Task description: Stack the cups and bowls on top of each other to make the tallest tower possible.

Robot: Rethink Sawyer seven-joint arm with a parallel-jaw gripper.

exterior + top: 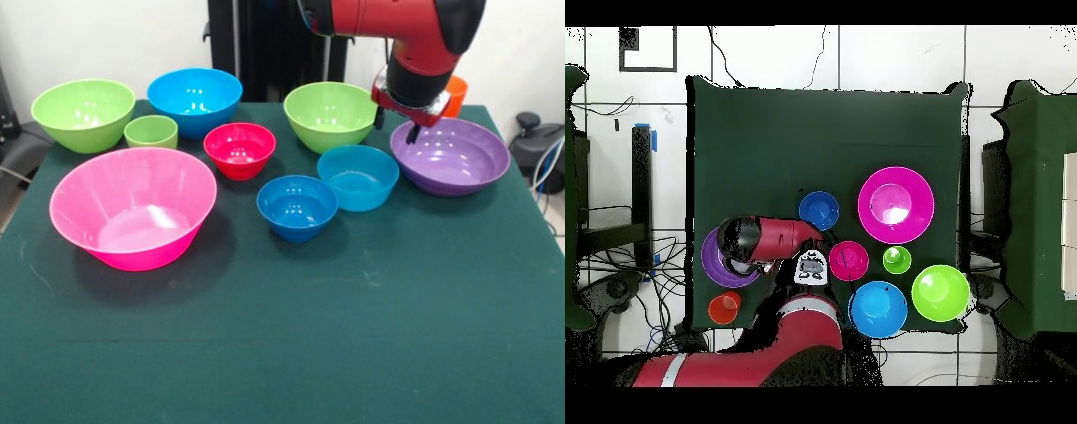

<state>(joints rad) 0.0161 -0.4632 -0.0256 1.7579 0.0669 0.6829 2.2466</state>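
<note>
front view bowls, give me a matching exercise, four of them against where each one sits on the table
Things:
1. pink bowl
2. purple bowl
3. red bowl
4. teal bowl

Places, as seen in the front view:
A. under the claw, at the table's right side
B. between the small blue bowl and the purple bowl
C. nearest the camera on the left, the largest one
D. mid-table, just right of the small green cup

Pairs: 1-C, 2-A, 3-D, 4-B
</note>
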